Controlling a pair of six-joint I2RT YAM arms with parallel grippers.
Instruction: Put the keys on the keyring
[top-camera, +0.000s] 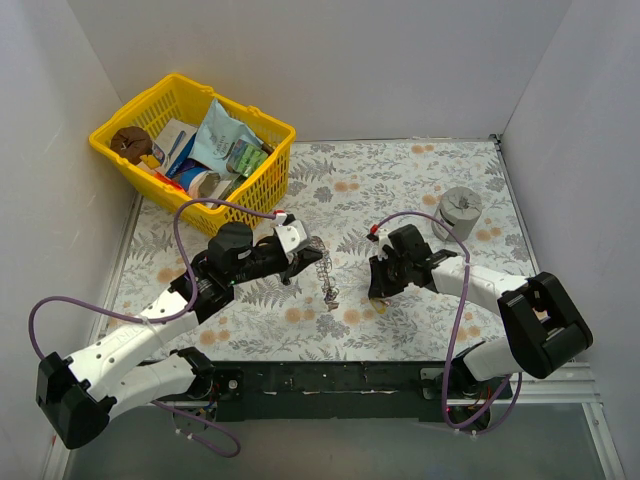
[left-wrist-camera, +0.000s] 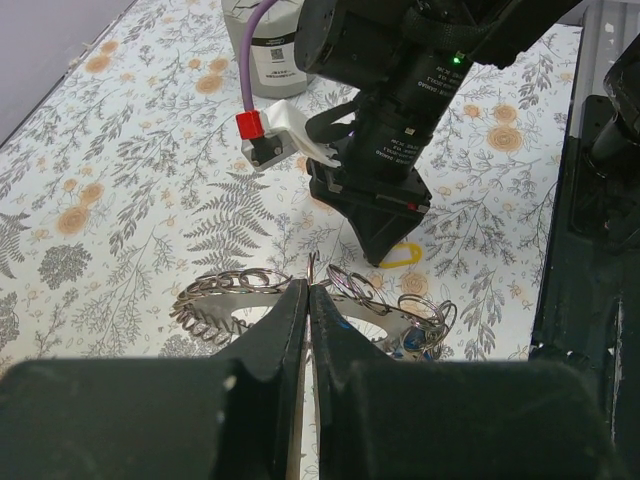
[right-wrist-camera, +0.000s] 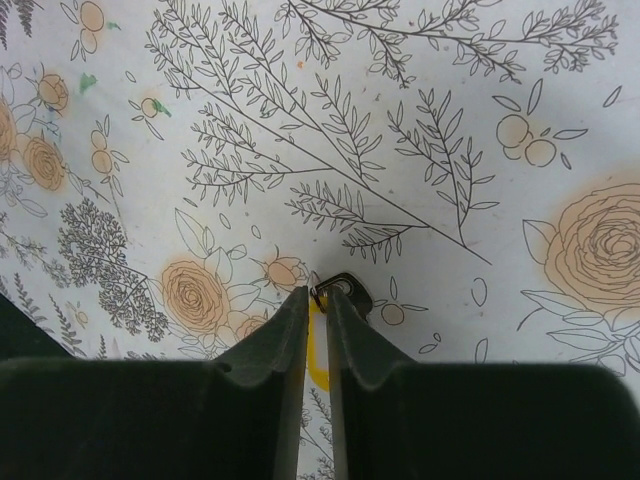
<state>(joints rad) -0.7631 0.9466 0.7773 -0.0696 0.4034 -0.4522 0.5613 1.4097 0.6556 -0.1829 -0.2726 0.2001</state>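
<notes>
Both slanted tableward: left hand (top-camera: 306, 261), right hand (top-camera: 378, 292).

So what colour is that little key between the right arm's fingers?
Yellow; the key shows best in the right wrist view.

The floral table (top-camera: 420, 190) carries a yellow basket (top-camera: 135, 103), grey cylinder (top-camera: 459, 210) and yellow key (left-wrist-camera: 405, 255).

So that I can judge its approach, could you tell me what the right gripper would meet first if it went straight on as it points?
The right gripper points downward, so it would first meet the yellow-headed key lying between its fingertips, then probably the floral tablecloth just beneath.
</notes>
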